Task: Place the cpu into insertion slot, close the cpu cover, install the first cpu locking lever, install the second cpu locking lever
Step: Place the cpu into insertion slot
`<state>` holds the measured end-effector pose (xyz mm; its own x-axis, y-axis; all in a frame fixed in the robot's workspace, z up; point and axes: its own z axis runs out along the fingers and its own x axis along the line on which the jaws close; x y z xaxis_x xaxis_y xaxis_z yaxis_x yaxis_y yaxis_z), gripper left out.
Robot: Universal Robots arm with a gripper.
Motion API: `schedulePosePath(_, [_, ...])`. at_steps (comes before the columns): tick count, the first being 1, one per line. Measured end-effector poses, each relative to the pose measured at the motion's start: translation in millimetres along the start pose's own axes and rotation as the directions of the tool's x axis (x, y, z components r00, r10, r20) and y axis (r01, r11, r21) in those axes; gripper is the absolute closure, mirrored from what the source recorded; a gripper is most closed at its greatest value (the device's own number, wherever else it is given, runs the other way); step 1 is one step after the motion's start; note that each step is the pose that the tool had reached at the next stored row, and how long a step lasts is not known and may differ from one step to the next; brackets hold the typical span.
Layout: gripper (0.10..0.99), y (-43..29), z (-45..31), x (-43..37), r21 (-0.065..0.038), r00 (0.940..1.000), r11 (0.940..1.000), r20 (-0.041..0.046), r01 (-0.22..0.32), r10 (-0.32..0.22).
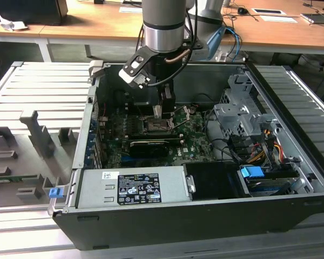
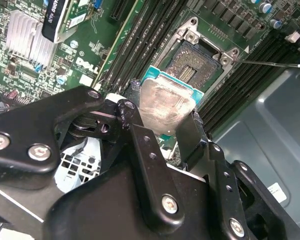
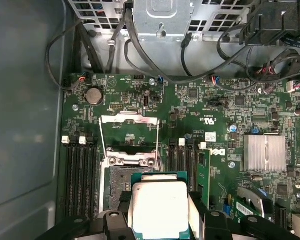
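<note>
Step one is under way and nothing is seated yet. The gripper (image 2: 165, 122) is clamped on the cpu (image 2: 166, 100), with one black finger (image 2: 140, 145) against each side edge and the chip's metal top facing up. In the exterior view the arm reaches down into the case and the chip hangs right over the insertion slot (image 2: 194, 67). In both wrist views the chip overlaps the slot's edge but looks clear of it, not touching. Whether it is centred cannot be told.

The slot is bare, with its contact field showing. The cpu cover (image 3: 130, 118) is flipped up on the slot's right side in the exterior view, so closing is not done. One thin locking lever (image 2: 270, 63) sticks out free beside the slot, unlatched. A second lever can't be made out for sure. Judged left to do: seat the chip, lower the cover, latch both levers.

The green motherboard (image 3: 215, 100) lies flat on the floor of the open computer case (image 1: 205, 226). A black graphics card (image 1: 148, 145) sits just near of the slot. A labelled power supply (image 1: 135, 186) runs along the near side. A drive cage (image 1: 237, 113) and cable bundles are at the exterior view's right.

The case rests on a grey slatted table (image 1: 38, 81). Grey fixture blocks (image 1: 35, 132) stand at the exterior view's left, and a blue clip (image 1: 55, 192) sits by the case's near corner. Wooden desks (image 1: 97, 21) cross the far side of the room.
</note>
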<state>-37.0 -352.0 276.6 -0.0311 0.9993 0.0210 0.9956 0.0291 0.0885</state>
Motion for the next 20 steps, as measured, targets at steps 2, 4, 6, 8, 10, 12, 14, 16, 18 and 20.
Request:
schedulePosePath(2, [0.557,-0.3,2.2,0.6,0.0,1.0,1.0,0.0009,-0.009,0.009])
schedulePosePath(4, [0.557,-0.4,3.5,0.8,-0.001,0.9997,0.9997,0.0021,-0.025,0.025])
schedulePosePath(6, [0.557,-1.2,6.3,1.0,-0.001,0.9991,0.9991,0.0037,-0.041,0.041])
schedulePosePath(8, [0.557,-2.2,7.6,1.0,-0.001,0.9991,0.9991,0.0037,-0.042,0.042])
schedulePosePath(10, [0.557,-2.7,8.1,1.0,-0.001,0.9991,0.9991,0.0037,-0.041,0.041])
schedulePosePath(12, [0.557,-3.0,8.6,1.0,-0.001,0.9991,0.9991,0.0037,-0.041,0.041])
schedulePosePath(14, [0.557,-3.1,8.9,1.0,-0.001,0.9991,0.9991,0.0037,-0.041,0.042])
schedulePosePath(16, [0.557,-3.3,9.3,1.0,-0.001,0.9991,0.9991,0.0037,-0.041,0.041])
schedulePosePath(18, [0.557,-3.3,9.5,1.0,-0.001,0.9991,0.9991,0.0037,-0.041,0.041])
schedulePosePath(20, [0.557,-3.4,9.9,1.0,-0.001,0.9991,0.9991,0.0037,-0.041,0.041])
